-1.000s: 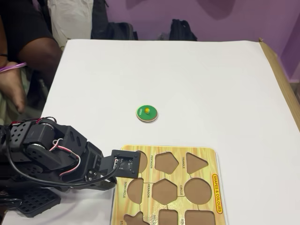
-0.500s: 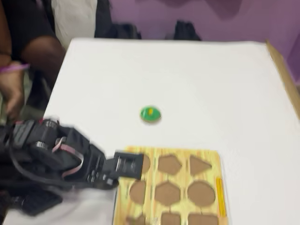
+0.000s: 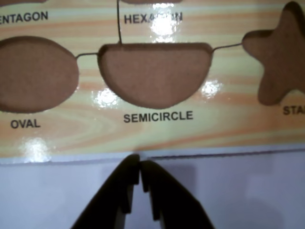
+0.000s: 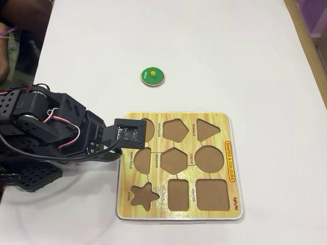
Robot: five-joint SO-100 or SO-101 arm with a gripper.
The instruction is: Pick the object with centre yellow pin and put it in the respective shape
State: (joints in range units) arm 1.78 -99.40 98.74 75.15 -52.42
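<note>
Pre-grasp: our tool (image 3: 140, 164) is closed, empty, at the board (image 4: 225, 204) edge. Next we reach to the green disc (image 4: 152, 76), open w/ clearance.

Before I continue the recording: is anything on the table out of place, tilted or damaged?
Nothing stands out. The green disc lies flat on the white table, apart from the shape board. All the board's cut-outs in view are empty.

I see a white table (image 4: 255, 61) carrying two loose items. The yellow wood-grain shape board (image 4: 176, 210) lies flat near its lower edge in the overhead view, and the green disc (image 4: 152, 76) with its yellow knob rests apart, above the board. The arm's black base (image 4: 30, 176) sits at the table's left.
</note>
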